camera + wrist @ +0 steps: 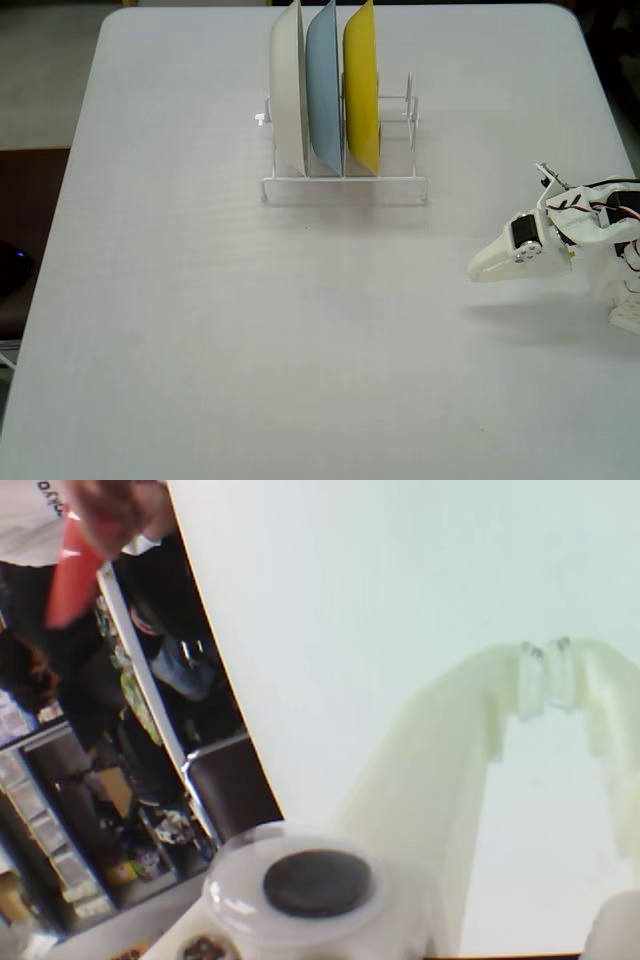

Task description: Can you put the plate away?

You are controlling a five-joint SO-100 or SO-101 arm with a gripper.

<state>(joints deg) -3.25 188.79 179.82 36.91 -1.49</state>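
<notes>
Wrist view: worktop (400, 570) edge runs diagonally, hand (545, 680) fingertips pressed together, grasping nothing, orange plate (72, 575) beyond edge in person's hand (115, 505) | fixed view: rack (345, 185) with cream, blue, yellow plates at far edge, broad bare worktop in front, hand (478, 270) clenched, low at right.

Looks like lab or maker space, not certain. White folding table (200, 300) carries small white robot arm (560, 235) and wire dish rack (345, 185) with three plates. Wrist view: beyond table edge, cluttered shelves (60, 820) with boxes, person (50, 520) standing close by.
</notes>
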